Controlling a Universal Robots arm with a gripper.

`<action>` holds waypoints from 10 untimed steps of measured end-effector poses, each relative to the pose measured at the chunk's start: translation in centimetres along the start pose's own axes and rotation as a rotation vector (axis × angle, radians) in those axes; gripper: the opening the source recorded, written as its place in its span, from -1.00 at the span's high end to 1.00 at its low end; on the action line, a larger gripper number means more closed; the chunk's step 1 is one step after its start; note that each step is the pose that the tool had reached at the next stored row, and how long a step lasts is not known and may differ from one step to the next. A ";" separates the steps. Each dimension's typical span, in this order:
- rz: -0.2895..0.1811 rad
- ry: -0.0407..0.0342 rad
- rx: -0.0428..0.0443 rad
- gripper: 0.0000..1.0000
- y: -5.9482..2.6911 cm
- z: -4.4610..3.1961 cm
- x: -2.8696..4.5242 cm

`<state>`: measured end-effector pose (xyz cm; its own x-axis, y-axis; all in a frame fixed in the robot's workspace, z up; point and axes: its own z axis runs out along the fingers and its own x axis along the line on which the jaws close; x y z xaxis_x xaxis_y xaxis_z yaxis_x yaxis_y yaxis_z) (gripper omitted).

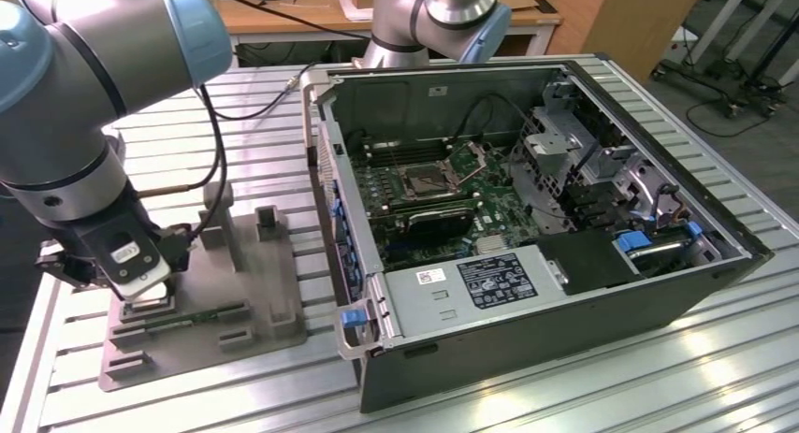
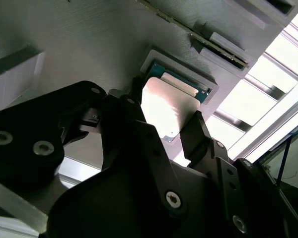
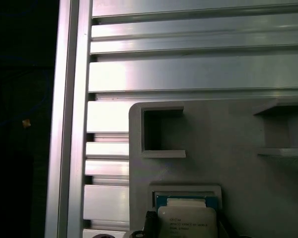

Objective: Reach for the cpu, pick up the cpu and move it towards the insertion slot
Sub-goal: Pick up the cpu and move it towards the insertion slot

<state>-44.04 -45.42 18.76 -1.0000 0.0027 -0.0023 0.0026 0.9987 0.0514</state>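
The cpu [image 2: 170, 106] [image 3: 187, 220] is a silvery square chip with a blue-green edge, lying low in the square recess of the grey tray [image 1: 256, 283] [image 3: 238, 148]. My gripper [image 1: 148, 293] [image 2: 166, 105] [image 3: 186, 227] is down over that recess at the exterior view's left. One dark finger [image 2: 135, 91] presses against one side of the chip, and the other finger [image 2: 196, 126] presses against the opposite side. The insertion slot [image 1: 425, 180], a silver-framed socket with its bracket raised, sits on the green board inside the open computer case [image 1: 549, 293].
A thin green memory stick [image 1: 200, 314] [image 2: 198, 37] lies in the tray beside the chip. Upright grey posts [image 1: 266, 223] rise from the tray. The case's side wall [image 1: 335, 218] stands between tray and socket. A second arm's base [image 1: 431, 26] is at the back. Ribbed aluminium table [image 3: 188, 74] lies underneath.
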 end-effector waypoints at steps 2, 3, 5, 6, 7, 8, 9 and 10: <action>0.000 0.0000 -0.0001 -0.09 0.01 -0.06 0.00; 0.000 0.0000 0.0000 -0.09 0.01 -0.10 0.00; 0.000 0.0001 0.0000 -0.09 0.01 -0.21 0.00; 0.000 0.0000 0.0000 -0.09 0.01 -0.25 0.00; 0.000 -0.0001 -0.0001 -0.09 0.01 -0.28 0.00; 0.000 -0.0001 -0.0001 -0.09 0.02 -0.33 0.00; 0.000 0.0000 0.0000 -0.09 0.01 -0.39 0.00; 0.000 -0.0001 -0.0001 -0.09 0.02 -0.43 0.00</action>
<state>-44.04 -45.42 19.20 -1.0000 0.0028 -0.0024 0.0027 0.9987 0.0514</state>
